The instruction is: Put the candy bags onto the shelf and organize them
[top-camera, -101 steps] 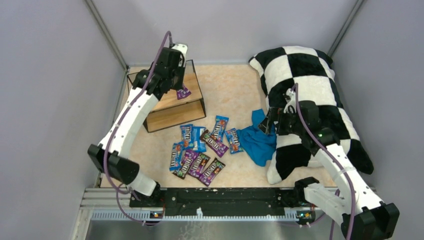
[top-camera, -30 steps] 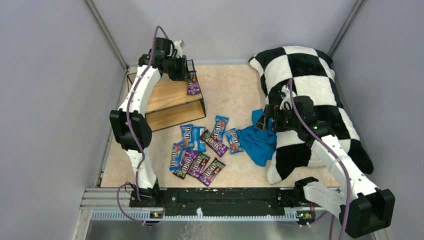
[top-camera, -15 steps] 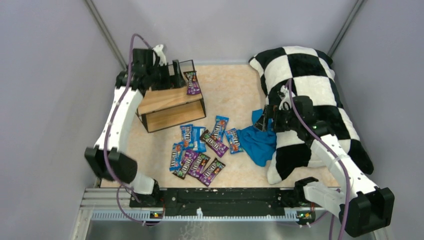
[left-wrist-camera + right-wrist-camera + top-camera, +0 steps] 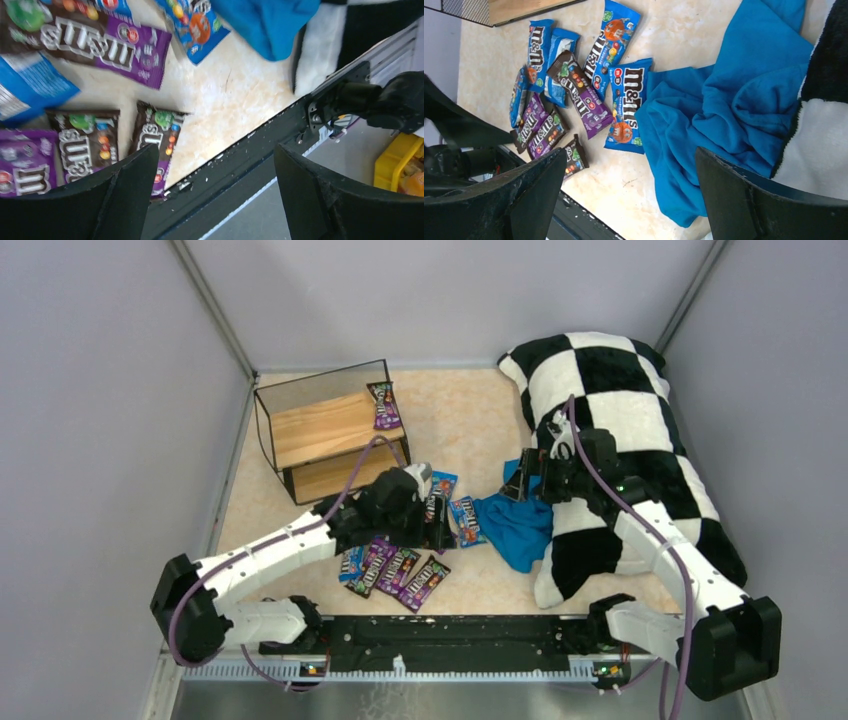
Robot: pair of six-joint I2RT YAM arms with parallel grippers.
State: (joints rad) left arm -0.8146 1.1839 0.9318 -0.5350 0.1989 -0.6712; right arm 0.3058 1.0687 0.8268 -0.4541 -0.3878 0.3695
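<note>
Candy bags clustered on table — one blue bag touching crumpled blue cloth; right gripper spread wide.

**A:** What colours fill the table?

**B:** Beige marbled top. Bags in purple, dark brown and blue, with white lettering. Shelf: pale wood, black wire.

**A:** And the fabrics?

**B:** Plain blue cloth; pillow in bold black-and-white checks. Arms are white with black joints and purple cables.

Even, bright light; left wrist view motion-blurred.
</note>
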